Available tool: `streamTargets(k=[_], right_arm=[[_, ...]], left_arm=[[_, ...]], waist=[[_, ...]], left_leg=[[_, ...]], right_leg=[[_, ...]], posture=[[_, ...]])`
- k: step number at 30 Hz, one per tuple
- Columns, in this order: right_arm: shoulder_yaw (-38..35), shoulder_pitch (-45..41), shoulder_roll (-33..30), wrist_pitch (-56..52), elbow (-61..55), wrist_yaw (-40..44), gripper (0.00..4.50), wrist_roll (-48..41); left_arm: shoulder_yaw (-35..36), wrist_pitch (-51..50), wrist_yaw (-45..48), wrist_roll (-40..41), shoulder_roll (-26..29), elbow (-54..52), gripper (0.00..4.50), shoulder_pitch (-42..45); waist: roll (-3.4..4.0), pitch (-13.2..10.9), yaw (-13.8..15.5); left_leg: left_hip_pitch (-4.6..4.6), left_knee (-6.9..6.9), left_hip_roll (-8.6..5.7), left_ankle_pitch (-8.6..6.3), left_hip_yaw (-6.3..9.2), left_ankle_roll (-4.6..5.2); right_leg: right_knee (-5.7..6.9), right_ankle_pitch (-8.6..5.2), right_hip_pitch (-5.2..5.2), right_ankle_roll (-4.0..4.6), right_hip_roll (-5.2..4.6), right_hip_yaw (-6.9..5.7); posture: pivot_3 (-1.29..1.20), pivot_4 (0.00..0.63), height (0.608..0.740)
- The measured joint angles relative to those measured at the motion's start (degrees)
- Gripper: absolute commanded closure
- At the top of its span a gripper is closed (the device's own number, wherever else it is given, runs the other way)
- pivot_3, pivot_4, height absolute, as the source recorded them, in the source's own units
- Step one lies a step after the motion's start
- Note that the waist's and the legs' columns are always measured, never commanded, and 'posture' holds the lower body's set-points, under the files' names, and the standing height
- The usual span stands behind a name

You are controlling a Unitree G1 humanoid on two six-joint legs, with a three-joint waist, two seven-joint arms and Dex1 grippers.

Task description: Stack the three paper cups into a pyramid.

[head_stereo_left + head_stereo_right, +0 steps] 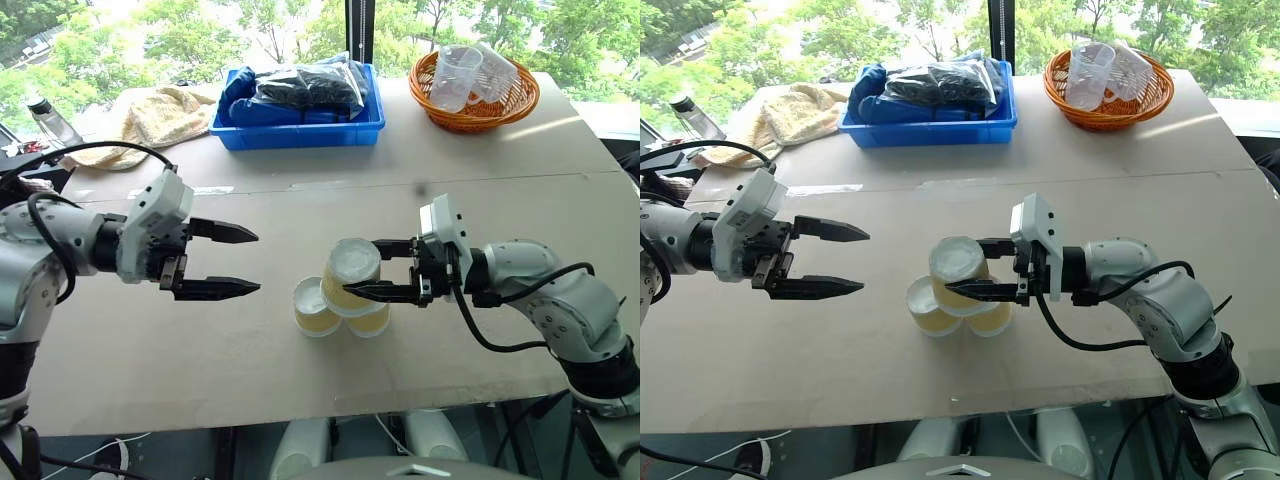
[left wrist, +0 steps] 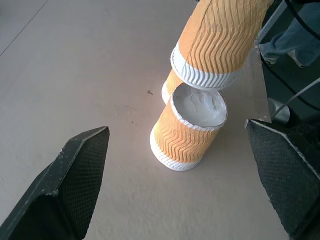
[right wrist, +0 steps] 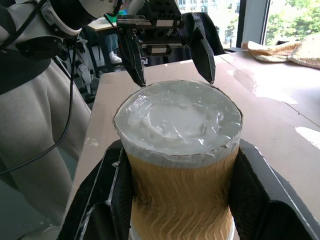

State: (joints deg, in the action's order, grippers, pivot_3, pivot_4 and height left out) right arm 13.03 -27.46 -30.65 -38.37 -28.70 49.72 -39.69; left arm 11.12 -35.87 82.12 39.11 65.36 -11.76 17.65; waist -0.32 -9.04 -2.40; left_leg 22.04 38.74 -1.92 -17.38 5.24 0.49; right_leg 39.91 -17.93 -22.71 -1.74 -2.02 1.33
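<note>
Two paper cups [image 1: 314, 308] [image 1: 372, 321] stand upside down and side by side on the tan table [image 1: 150, 340], white bases up. Just above them hangs the third paper cup [image 1: 350, 270], tilted, with its white base facing mostly up. My right gripper [image 1: 362, 268] is opening around that cup's ribbed side; in the right wrist view the cup [image 3: 180, 150] sits between both fingers. My left gripper [image 1: 256, 262] hovers open to the left of the cups, pointing at them, nothing between its fingers [image 2: 75, 185]. Whether the upper cup touches the lower cup [image 2: 187, 135] I cannot tell.
At the back of the table stand a blue bin [image 1: 298, 132] holding dark bags and an orange basket [image 1: 478, 105] with clear plastic cups. A pale towel [image 1: 150, 115] and a bottle [image 1: 50, 118] lie at the back left. The table's front edge is close to the cups.
</note>
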Motion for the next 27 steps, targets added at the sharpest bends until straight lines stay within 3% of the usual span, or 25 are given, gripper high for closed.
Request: streamTargets(k=[1, 5, 6, 11, 14, 18, 21, 25, 27], right_arm=[[0.00, 0.00, 0.07, 0.01, 0.01, 0.00, 1.64, 0.14], [0.00, -0.45, 0.61, -0.01, 0.03, 0.02, 0.12, 0.40], [0.00, -0.47, 0.61, -0.08, 0.02, 0.05, 0.05, 0.39], [-0.81, -0.40, 0.18, -0.60, -0.30, 0.07, 0.05, -0.70], [-4.62, 2.29, -3.12, -0.86, -2.40, 1.09, 0.05, -2.32], [-14.31, 15.86, -13.46, 1.87, -3.29, 6.05, 0.05, -1.48], [-22.37, 26.42, -19.90, 6.21, -1.07, 11.99, 0.05, 0.45], [-26.58, 32.76, -17.89, 17.53, 11.07, 16.54, 0.05, 5.59], [-26.59, 33.21, -14.93, 22.49, 17.04, 17.61, 0.05, 7.27]], left_arm=[[0.02, 0.00, 0.00, 0.27, -0.05, -0.14, 0.00, 0.00], [0.51, -0.10, 0.01, 1.10, -0.12, -0.60, 0.00, -0.01], [0.58, -0.09, 0.01, 1.15, -0.12, -0.58, 0.00, -0.01], [1.22, 0.10, 0.16, 1.64, -0.78, -0.53, 0.00, -1.05], [5.25, 1.67, -0.18, 3.25, -4.89, -0.65, 0.00, -4.02], [13.17, 3.01, -0.02, 4.98, -9.53, -2.91, 0.00, -18.07], [14.23, 7.25, -4.86, -0.77, -12.17, -3.29, 0.00, -25.79], [12.50, 17.24, -9.05, -9.25, -17.65, 0.09, 0.00, -30.38], [11.80, 19.54, -10.63, -11.00, -18.63, 1.49, 0.00, -30.51]], waist=[[0.00, 0.00, 0.01], [0.00, 0.00, 0.03], [0.00, 0.00, 0.03], [0.01, -0.01, -0.05], [0.01, -0.01, 0.20], [-0.02, 0.00, 0.40], [-0.03, 0.00, 0.75], [-0.17, -0.04, 0.96], [-0.24, -0.07, 1.23]], left_leg=[[0.00, 0.00, 0.00, 0.00, 0.00, 0.00], [-0.01, 0.00, 0.00, 0.00, 0.01, 0.00], [-0.01, 0.00, 0.00, 0.00, 0.01, 0.00], [-0.01, 0.00, 0.00, 0.00, -0.01, 0.00], [0.01, -0.02, 0.01, 0.00, 0.01, 0.00], [0.11, -0.03, 0.01, -0.04, -0.02, 0.06], [-0.08, -0.10, 0.01, -0.11, -0.07, 0.20], [-1.18, -0.20, 0.06, -0.22, -0.15, 0.37], [-1.31, -0.27, 0.07, -0.22, -0.17, 0.37]], right_leg=[[0.00, 0.00, 0.00, 0.00, 0.00, 0.00], [0.00, 0.00, 0.00, 0.00, 0.00, -0.01], [0.00, 0.00, 0.00, 0.00, 0.00, -0.01], [0.00, 0.00, 0.00, 0.00, 0.00, 0.02], [-0.05, 0.00, 0.01, 0.00, -0.03, -0.02], [-0.18, -0.01, 0.00, -0.01, -0.08, -0.05], [-0.16, 0.00, 0.19, 0.00, -0.09, -0.02], [-0.19, -0.02, 1.23, 0.03, -0.08, 0.04], [-0.18, -0.01, 1.29, 0.04, -0.08, 0.08]], posture=[[0.00, 0.150, 0.740], [0.00, 0.150, 0.740], [0.00, 0.150, 0.740], [0.00, 0.150, 0.740], [0.00, 0.150, 0.740], [0.00, 0.150, 0.740], [0.00, 0.150, 0.740], [0.00, 0.150, 0.740], [0.00, 0.150, 0.740]])
